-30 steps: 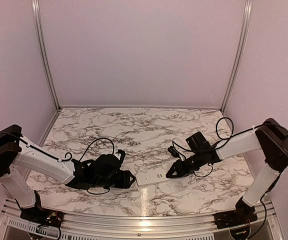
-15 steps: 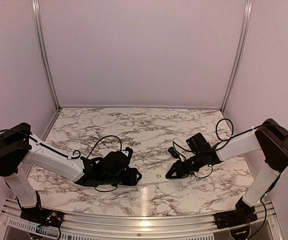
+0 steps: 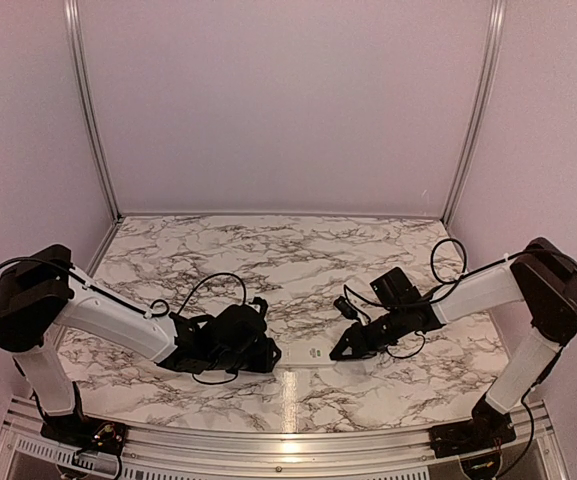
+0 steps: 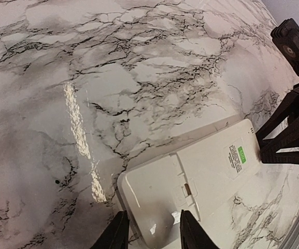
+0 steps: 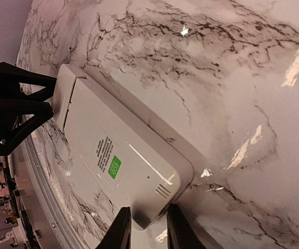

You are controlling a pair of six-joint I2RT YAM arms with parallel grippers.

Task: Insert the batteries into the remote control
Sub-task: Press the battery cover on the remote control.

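The white remote control [image 3: 308,352] lies back side up between my two grippers. Its back shows a green label and the battery cover in place in the left wrist view [image 4: 201,171] and the right wrist view [image 5: 118,150]. My left gripper [image 3: 271,353] is closing on the remote's left end [image 4: 152,236], fingers not yet tight against it. My right gripper [image 3: 336,352] is part open at the right end corner [image 5: 146,231]. No batteries show in any view.
The marble table [image 3: 268,260] runs to pale walls with metal rails at the back and sides. A metal rail [image 3: 288,440] lies along the near edge. Black cables loop above each wrist.
My left gripper has moved right from beside the remote onto its left end. The remote now shows as a narrower strip between the grippers. The right gripper has barely moved.
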